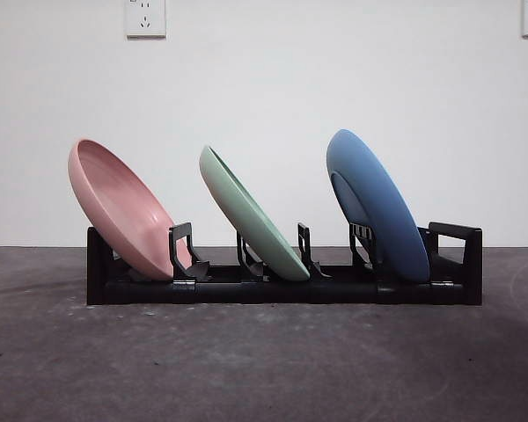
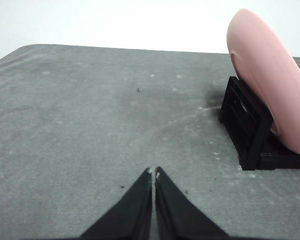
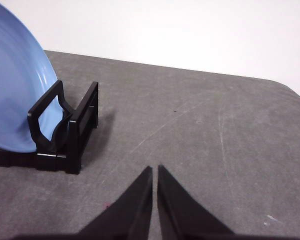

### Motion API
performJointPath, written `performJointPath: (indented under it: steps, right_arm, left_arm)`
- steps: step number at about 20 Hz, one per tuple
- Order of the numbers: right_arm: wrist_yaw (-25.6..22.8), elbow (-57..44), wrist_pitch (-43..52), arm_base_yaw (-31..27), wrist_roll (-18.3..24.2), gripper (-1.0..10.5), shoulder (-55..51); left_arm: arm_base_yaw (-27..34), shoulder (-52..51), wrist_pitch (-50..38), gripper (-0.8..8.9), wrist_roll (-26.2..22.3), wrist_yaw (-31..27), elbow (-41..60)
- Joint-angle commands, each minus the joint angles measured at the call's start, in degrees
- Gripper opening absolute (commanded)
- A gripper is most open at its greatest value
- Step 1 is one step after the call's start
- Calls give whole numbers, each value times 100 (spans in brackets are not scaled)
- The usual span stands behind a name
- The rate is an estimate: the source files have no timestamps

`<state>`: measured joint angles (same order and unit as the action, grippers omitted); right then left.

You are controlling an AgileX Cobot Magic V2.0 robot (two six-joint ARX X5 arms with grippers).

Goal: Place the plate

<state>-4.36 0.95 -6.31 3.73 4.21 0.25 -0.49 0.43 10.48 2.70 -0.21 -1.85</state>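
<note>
Black rack point(image 1: 282, 290) sits on the grey table point(image 1: 246, 369), running left to right across the front view. Three plates stand in it, all leaning to the left.

Left slot: pink plate point(image 1: 123, 211), its lower edge down inside the rack. Middle slot: green plate point(image 1: 251, 215). Right slot: blue plate point(image 1: 378, 207), resting against the rack's right end bracket. The plates are spaced apart and do not touch each other.

Left gripper point(image 2: 153, 172): jaws pressed together, holding nothing, over bare table. The pink plate and the rack's left end lie off to its side, well apart from it.

Right gripper point(image 3: 154, 169): jaws together as well, holding nothing, near the rack's right end and the blue plate, not touching either.

Wall sockets point(image 1: 145, 18) on the far wall.
</note>
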Motion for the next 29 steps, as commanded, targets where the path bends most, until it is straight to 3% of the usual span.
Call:
performJointPath:
  steps: [1, 5, 9, 12, 17, 20, 23, 29]
  right_arm:
    - [33, -24, 90, 11, -98, 14, -4]
    - [382, -24, 68, 22, -599, 14, -4]
    - [435, -24, 162, 22, -1705, 14, -4]
    - [470, -24, 348, 24, -1801, 14, -4]
    - [841, -13, 898, 26, -1893, 14, -4]
    - [999, 153, 1038, 26, -2385, 14, -2]
    - [1034, 723, 431, 26, -2712, 14, 98]
    - [1325, 2317, -1429, 26, -2415, 14, 981]
  left_arm:
    - [4, -11, 2, 8, 186, 7, 105]
    - [4, -9, 9, 8, 984, 7, 105]
    - [4, -9, -122, 8, 2247, 7, 105]
    - [4, -11, -339, 8, 2870, 42, 103]
    - [4, -9, -905, 7, 3211, 369, 103]
    - [4, -9, -1095, 8, 3346, 800, 13]
    - [4, 4, -911, 9, 3661, 1121, -247]
    - [4, 293, 157, 10, 3696, 1388, -1172]
